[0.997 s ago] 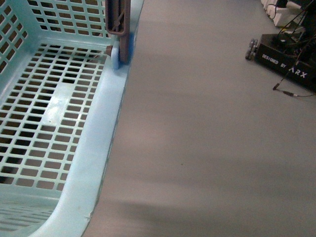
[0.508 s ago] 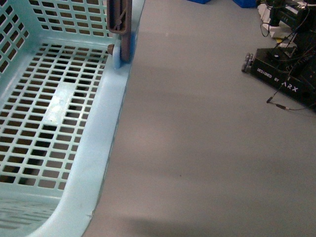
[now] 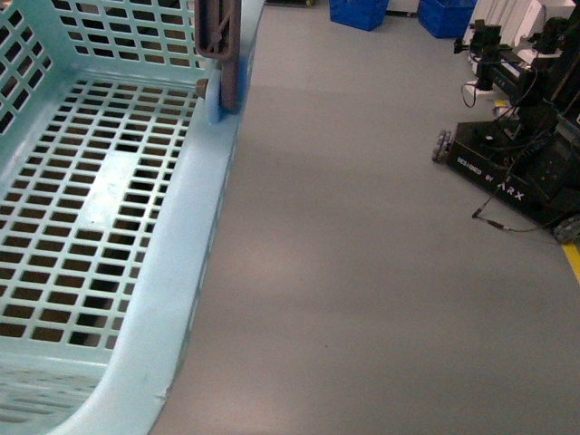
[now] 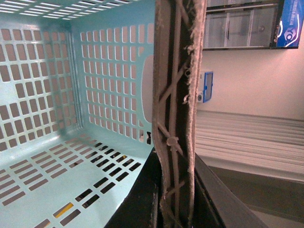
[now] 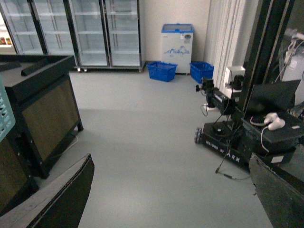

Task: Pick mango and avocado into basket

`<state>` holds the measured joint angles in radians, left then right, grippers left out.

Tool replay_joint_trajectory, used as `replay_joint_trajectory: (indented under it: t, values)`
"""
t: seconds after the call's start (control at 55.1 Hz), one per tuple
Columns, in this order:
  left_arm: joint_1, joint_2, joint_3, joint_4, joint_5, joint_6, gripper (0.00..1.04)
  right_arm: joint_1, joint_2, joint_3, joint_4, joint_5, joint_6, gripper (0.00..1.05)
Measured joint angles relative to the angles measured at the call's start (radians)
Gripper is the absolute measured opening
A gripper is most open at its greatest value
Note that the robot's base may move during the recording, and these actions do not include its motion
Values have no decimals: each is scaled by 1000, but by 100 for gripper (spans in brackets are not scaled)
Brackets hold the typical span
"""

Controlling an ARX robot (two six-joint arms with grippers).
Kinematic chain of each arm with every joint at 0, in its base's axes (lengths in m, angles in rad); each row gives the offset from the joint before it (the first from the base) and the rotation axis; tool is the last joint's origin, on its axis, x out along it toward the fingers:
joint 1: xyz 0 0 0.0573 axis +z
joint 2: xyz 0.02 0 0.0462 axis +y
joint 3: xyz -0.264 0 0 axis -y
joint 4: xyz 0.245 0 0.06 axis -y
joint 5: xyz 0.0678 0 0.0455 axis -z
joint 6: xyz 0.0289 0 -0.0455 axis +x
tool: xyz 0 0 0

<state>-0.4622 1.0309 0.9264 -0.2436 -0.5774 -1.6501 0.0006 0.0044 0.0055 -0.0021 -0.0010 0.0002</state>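
Left wrist view: left fingers (image 4: 137, 204) pinch the basket (image 4: 47, 95) handle (image 4: 175, 95); right fingers (image 5: 61, 199) spread.

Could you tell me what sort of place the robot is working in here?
Probably a shop mock-up in a lab: glass-door fridges line the far wall, blue shopping baskets sit by a chest freezer, and a wheeled ARX robot base stands nearby.

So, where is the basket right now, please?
The basket fills the left of the front view, beside grey floor; the left wrist view shows its brown handles inside the left end effector.
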Motion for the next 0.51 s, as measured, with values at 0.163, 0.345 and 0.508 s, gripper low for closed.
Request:
replay_joint_trajectory:
  t: [0.163,0.345,0.508]
  values:
    - [0,-2,2,0,-2,0,12,0,0,0,0,0,0,97]
    - [0,-2,2,0,-2,0,12,0,0,0,0,0,0,97]
    - [0,-2,2,0,-2,0,12,0,0,0,0,0,0,97]
